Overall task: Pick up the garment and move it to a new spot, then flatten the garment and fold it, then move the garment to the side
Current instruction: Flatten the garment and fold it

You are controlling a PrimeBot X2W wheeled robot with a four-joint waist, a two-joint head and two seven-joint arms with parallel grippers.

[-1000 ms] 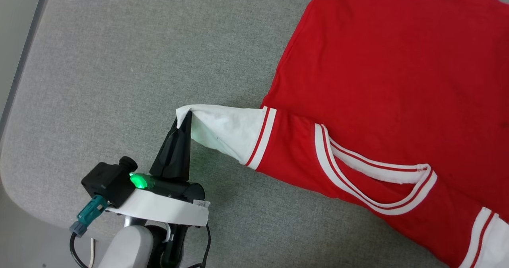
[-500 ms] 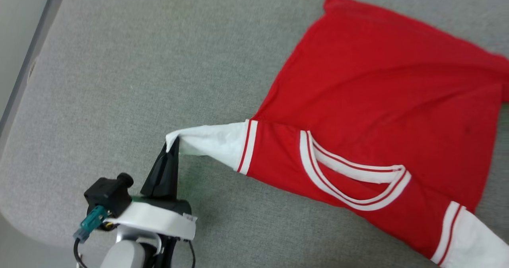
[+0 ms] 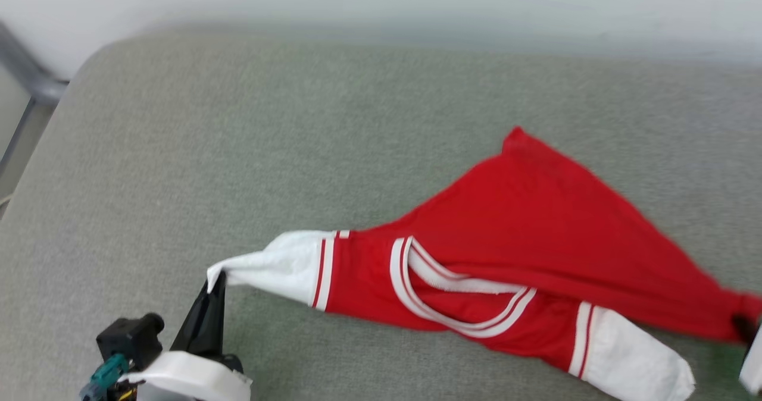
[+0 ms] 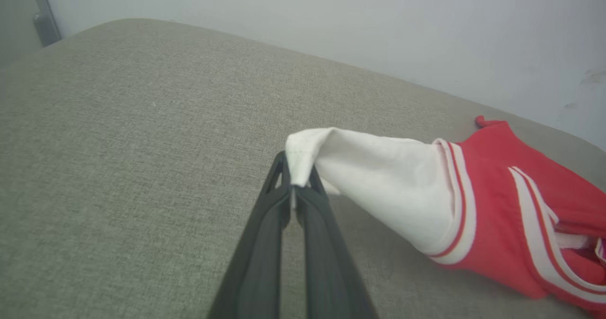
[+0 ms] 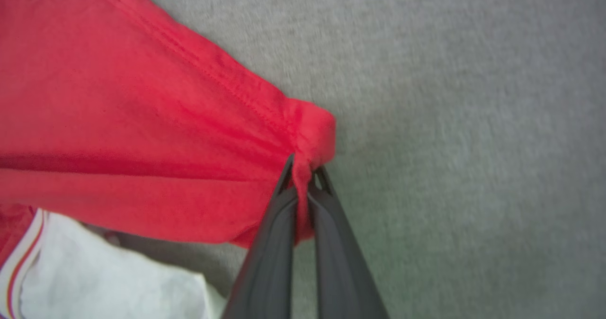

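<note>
The garment [image 3: 536, 234] is a red shirt with white sleeves and striped trim, stretched across the grey cushion. My left gripper [image 3: 213, 283] is shut on the cuff of its white sleeve [image 3: 280, 265] at the lower left. From the left wrist, that cuff [image 4: 303, 155] sits pinched between the dark fingertips. My right gripper [image 5: 303, 177] is shut on a red corner [image 5: 310, 129] of the hem. In the head view that corner [image 3: 735, 312] lies at the far right edge. The second white sleeve [image 3: 634, 359] rests on the cushion near the front.
The grey cushion [image 3: 238, 139] stretches wide to the left and back, ending at a pale wall [image 3: 381, 2]. A grey metal frame [image 3: 30, 85] stands at the far left.
The head camera has tilted up, bringing the wall into view. The right gripper has closed on the red hem corner. The shirt is drawn out long between both grippers.
</note>
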